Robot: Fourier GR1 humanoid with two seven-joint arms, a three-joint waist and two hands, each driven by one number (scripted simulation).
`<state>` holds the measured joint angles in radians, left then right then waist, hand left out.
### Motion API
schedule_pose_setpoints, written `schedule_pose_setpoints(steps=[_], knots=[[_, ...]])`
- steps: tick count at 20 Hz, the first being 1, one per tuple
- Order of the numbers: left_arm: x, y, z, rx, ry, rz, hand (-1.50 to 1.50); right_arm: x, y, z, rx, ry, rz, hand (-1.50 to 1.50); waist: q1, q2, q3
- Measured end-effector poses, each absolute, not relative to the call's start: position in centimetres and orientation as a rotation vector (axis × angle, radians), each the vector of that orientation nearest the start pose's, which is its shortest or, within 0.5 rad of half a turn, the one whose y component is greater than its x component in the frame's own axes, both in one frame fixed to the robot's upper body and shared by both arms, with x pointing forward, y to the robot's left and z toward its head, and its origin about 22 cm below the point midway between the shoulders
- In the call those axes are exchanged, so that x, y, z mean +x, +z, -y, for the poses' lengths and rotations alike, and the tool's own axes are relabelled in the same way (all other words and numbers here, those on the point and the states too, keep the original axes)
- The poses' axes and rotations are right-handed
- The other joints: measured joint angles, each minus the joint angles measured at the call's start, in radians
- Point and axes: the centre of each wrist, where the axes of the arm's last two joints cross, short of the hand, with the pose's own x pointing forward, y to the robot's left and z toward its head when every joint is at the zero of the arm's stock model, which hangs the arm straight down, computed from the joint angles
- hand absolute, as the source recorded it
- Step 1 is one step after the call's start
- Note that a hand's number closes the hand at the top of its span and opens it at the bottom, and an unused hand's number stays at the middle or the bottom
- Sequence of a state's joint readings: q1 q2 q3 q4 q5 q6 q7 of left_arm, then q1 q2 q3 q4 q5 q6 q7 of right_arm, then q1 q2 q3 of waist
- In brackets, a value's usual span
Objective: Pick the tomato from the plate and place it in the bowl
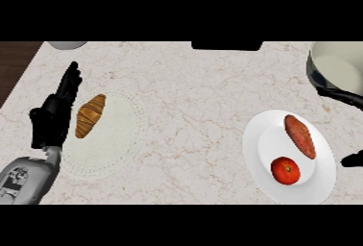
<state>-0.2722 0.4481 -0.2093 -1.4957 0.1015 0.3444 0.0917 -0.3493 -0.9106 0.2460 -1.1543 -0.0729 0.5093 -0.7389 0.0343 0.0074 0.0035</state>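
One tomato (285,170) lies on the white plate (322,185) near the worktop's (199,105) right edge, beside one sweet potato (300,136). My right robot hand (352,159) barely shows; I cannot tell its fingers. My left robot hand (55,113) rests open beside one croissant (90,116).

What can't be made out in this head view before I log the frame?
- Right hand: only two black parts show at the right edge, one by the bowl and one beside the white round plate; whether its fingers are open or curled cannot be told.
- Pale round bowl: cut off by the right edge, so part of its inside is unseen.
- Grey round object and black object at the counter's far edge: cropped, unidentifiable.
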Motion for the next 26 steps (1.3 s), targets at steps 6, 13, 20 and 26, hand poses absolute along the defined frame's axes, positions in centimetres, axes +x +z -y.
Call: schedule_pose_setpoints(steps=[6, 13, 20, 26], knots=[[29.6, 6.9, -25.9, 0.365, -0.186, 1.656, 0.0, 31.9, 11.0, 38.5, 0.099, 1.389, 1.66, -1.5, -0.003, -0.001, -0.002], [29.9, 7.0, -26.0, 0.38, -0.175, 1.649, 0.0, 32.0, 10.4, 36.0, 0.138, 1.598, 1.566, -1.5, -0.018, -0.004, -0.003], [29.1, 7.5, -26.2, 0.381, -0.178, 1.648, 0.0, 31.1, 7.8, 33.5, 0.128, 1.773, 1.415, -1.5, -0.024, -0.007, -0.003], [28.7, 7.7, -26.3, 0.392, -0.167, 1.65, 0.0, 31.2, 5.4, 31.4, 0.107, 1.826, 1.334, -1.5, -0.027, -0.007, -0.003]])
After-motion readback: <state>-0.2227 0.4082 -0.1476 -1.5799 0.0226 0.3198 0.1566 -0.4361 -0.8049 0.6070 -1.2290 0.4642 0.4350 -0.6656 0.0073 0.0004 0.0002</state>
